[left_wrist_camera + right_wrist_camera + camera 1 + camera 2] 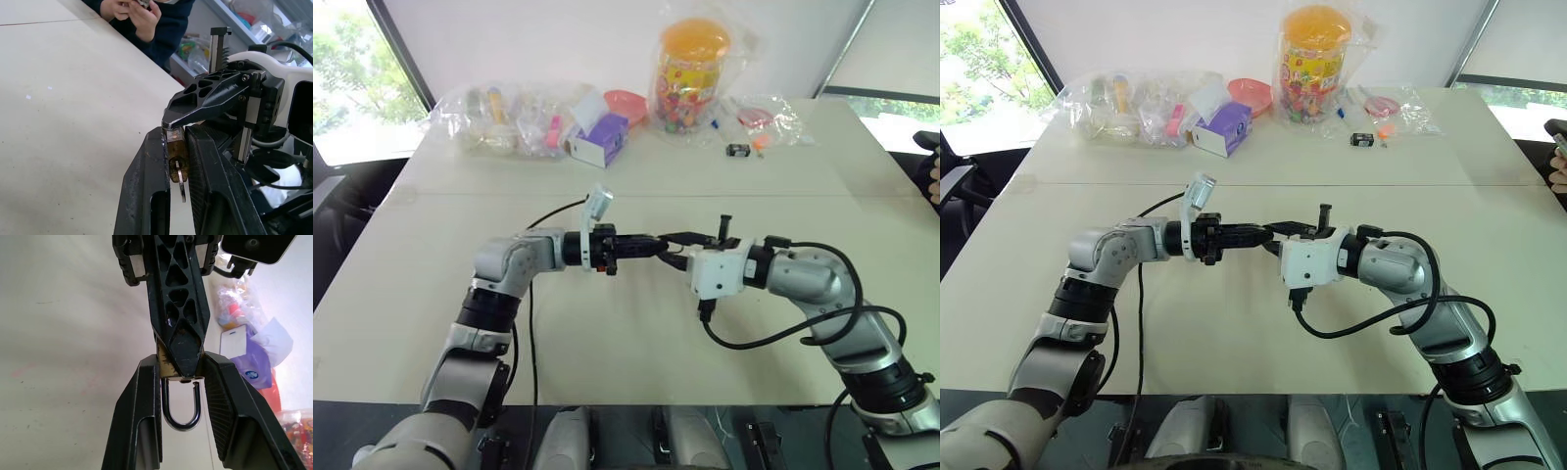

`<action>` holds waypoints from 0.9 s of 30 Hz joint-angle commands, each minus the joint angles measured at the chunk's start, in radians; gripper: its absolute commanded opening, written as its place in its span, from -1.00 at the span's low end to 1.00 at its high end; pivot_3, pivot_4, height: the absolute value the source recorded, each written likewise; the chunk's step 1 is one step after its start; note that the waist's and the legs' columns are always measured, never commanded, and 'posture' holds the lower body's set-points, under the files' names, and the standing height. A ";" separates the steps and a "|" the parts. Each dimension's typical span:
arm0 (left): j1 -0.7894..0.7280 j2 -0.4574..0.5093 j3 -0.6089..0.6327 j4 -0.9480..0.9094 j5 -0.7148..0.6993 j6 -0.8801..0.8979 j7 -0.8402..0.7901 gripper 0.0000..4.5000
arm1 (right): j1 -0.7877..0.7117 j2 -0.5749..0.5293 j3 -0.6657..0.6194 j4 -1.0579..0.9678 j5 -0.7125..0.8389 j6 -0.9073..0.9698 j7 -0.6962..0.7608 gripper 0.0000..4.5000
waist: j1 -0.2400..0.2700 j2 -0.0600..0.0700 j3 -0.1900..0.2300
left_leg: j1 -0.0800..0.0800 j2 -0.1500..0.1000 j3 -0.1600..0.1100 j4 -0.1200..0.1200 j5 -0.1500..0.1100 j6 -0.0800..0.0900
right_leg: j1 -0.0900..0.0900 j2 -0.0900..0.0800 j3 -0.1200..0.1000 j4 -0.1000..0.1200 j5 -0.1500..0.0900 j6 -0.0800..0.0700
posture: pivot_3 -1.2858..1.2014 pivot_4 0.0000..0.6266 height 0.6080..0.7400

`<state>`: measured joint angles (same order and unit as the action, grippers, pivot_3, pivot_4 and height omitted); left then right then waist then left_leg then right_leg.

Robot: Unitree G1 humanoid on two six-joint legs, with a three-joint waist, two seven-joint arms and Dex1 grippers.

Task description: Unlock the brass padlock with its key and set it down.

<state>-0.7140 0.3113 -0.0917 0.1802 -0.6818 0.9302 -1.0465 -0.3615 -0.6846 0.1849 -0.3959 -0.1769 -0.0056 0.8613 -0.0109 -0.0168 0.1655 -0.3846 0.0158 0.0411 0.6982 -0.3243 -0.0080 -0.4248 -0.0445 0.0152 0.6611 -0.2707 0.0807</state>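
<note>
- Here, your brass padlock (176,149) is a small, tarnished yellow block with a thin silvery shackle (181,404); a key (181,183) sticks out of its keyhole end.
- In the right wrist view, one leg of the shackle stands free of the body, so the lock reads as open.
- You have it up in the air over the middle of the tabletop (636,333), where both arms meet.
- Your left pincer (177,147) is closed on the padlock body, one finger on each flat side.
- Your right pincer (182,377) is nearly closed and grips the same body from the opposite side, its fingers crossing those of the left.
- The long axis lies roughly level: shackle towards your right wrist, key towards your left wrist.
- Both sets of fingers hide most of the brass.
- Along the far edge you have clear bags (509,117), a purple box (599,140), a tall jar of coloured bits (691,73) and a small black gadget (737,150), all well apart from the lock.
- A person's hands (132,12) show beyond the tabletop edge.
</note>
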 commanded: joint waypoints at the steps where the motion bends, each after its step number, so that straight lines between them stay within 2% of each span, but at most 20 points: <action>1: -0.013 0.018 0.020 -0.014 0.005 -0.010 0.003 -0.97 | -0.016 -0.002 -0.008 -0.038 0.014 -0.017 -0.005 -0.71 | 0.000 0.000 0.000 | 0.000 0.000 0.000 0.000 0.000 0.000 | 0.000 0.000 0.000 0.000 0.000 0.000 | 0.03 -0.52 0.92; 10: -0.008 0.039 0.014 -0.032 0.004 -0.005 0.001 -0.97 | -0.016 -0.009 -0.004 -0.022 0.022 -0.020 0.006 -0.71 | 0.000 0.000 0.000 | 0.000 0.000 0.000 0.000 0.000 0.000 | 0.000 0.000 0.000 0.000 0.000 0.000 | 0.03 -0.52 0.92; 12: -0.003 0.043 0.008 -0.041 0.004 -0.005 -0.005 -1.00 | -0.015 -0.009 -0.010 -0.019 0.036 0.007 0.014 -0.26 | 0.000 0.000 0.000 | 0.000 0.000 0.000 0.000 0.000 0.000 | 0.000 0.000 0.000 0.000 0.000 0.000 | 0.03 -0.52 0.92; 13: -0.001 0.046 0.002 -0.047 0.006 -0.008 -0.009 -1.00 | -0.014 -0.012 -0.013 -0.017 0.039 0.017 0.018 -0.11 | 0.000 0.000 0.000 | 0.000 0.000 0.000 0.000 0.000 0.000 | 0.000 0.000 0.000 0.000 0.000 0.000 | 0.03 -0.52 0.92; 15: 0.009 0.057 -0.012 -0.060 0.016 -0.020 -0.019 -1.00 | 0.001 -0.032 -0.025 -0.023 0.045 0.053 0.035 0.40 | 0.000 0.000 0.000 | 0.000 0.000 0.000 0.000 0.000 0.000 | 0.000 0.000 0.000 0.000 0.000 0.000 | 0.03 -0.52 0.92; 18: 0.017 0.071 -0.027 -0.065 0.036 -0.043 -0.036 -1.00 | 0.029 -0.063 -0.060 -0.045 0.092 0.117 0.063 0.98 | 0.003 0.000 0.000 | 0.000 0.000 0.000 0.000 0.000 0.000 | 0.000 0.000 0.000 0.000 0.000 0.000 | 0.03 -0.52 0.92; 21: 0.013 0.081 -0.029 -0.049 0.052 -0.067 -0.052 -1.00 | 0.055 -0.081 -0.135 -0.098 0.210 0.247 0.093 0.98 | 0.004 0.000 0.000 | -0.001 0.000 0.000 0.000 0.000 0.001 | 0.000 0.000 0.000 0.000 0.000 0.000 | 0.03 -0.52 0.92; 22: 0.011 0.083 -0.032 -0.044 0.058 -0.076 -0.057 -1.00 | 0.050 -0.069 -0.157 -0.120 0.254 0.301 0.084 0.85 | 0.003 0.000 0.000 | -0.001 0.000 0.000 0.000 -0.001 0.001 | 0.000 0.000 0.000 0.000 0.000 0.000 | 0.03 -0.52 0.92; 26: 0.000 0.079 -0.036 -0.032 0.065 -0.082 -0.070 -1.00 | 0.005 -0.033 -0.177 -0.159 0.333 0.425 0.046 0.14 | -0.002 0.000 0.000 | -0.001 0.001 -0.001 0.000 -0.001 0.001 | 0.000 0.000 0.000 0.000 0.000 0.000 | 0.03 -0.52 0.92; 27: -0.003 0.078 -0.039 -0.031 0.065 -0.083 -0.073 -1.00 | -0.009 -0.022 -0.173 -0.164 0.344 0.452 0.033 -0.15 | -0.002 0.000 0.000 | -0.001 0.001 -0.001 0.000 -0.001 0.001 | 0.000 0.000 0.000 0.000 0.000 0.000 | 0.03 -0.52 0.92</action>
<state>-0.6924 0.3894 -0.1360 0.1574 -0.6186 0.8638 -1.1048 -0.3426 -0.7208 0.0297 -0.5178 0.1324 0.4041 0.9200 -0.0132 -0.0169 0.1655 -0.3851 0.0164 0.0397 0.6984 -0.3250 -0.0069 -0.4250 -0.0447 0.0149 0.6613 -0.2708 0.0806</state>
